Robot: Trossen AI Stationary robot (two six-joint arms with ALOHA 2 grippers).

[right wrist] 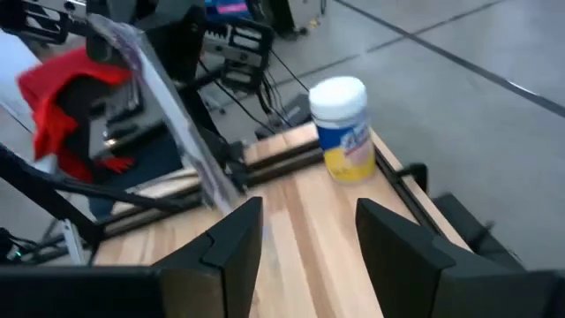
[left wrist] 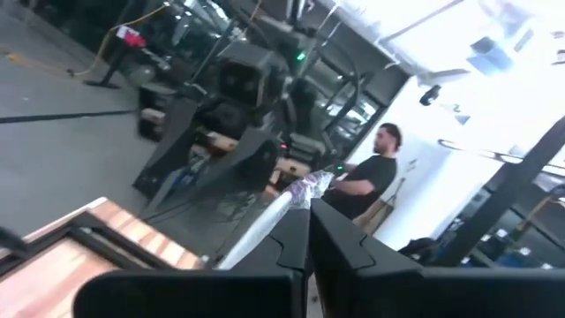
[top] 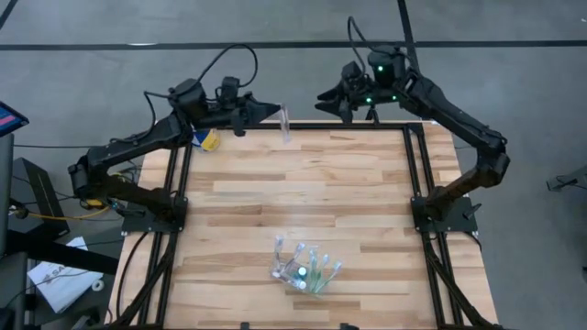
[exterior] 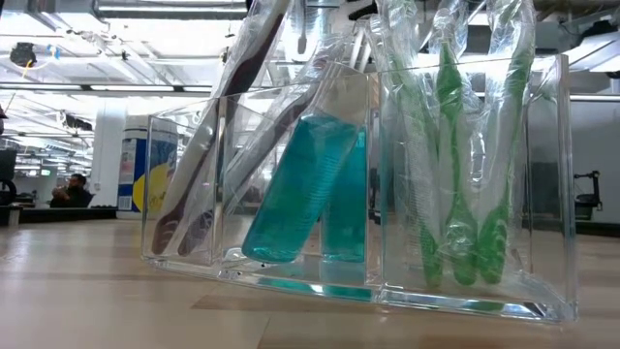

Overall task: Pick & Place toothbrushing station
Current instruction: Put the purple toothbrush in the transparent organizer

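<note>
Your left gripper (top: 275, 112) is pinching a wrapped toothbrush (top: 285, 122) over the table's (top: 303, 183) far edge, while your right gripper (top: 323, 94) is hovering part-open, empty.

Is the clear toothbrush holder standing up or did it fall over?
Standing up. In the low view the clear holder sits flat on the wooden table, with green toothbrushes and teal tubes poking upward inside.

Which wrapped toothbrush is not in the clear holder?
The wrapped toothbrush in the left gripper, at the table's far edge. The green toothbrushes and the rest stand inside the clear holder.
</note>
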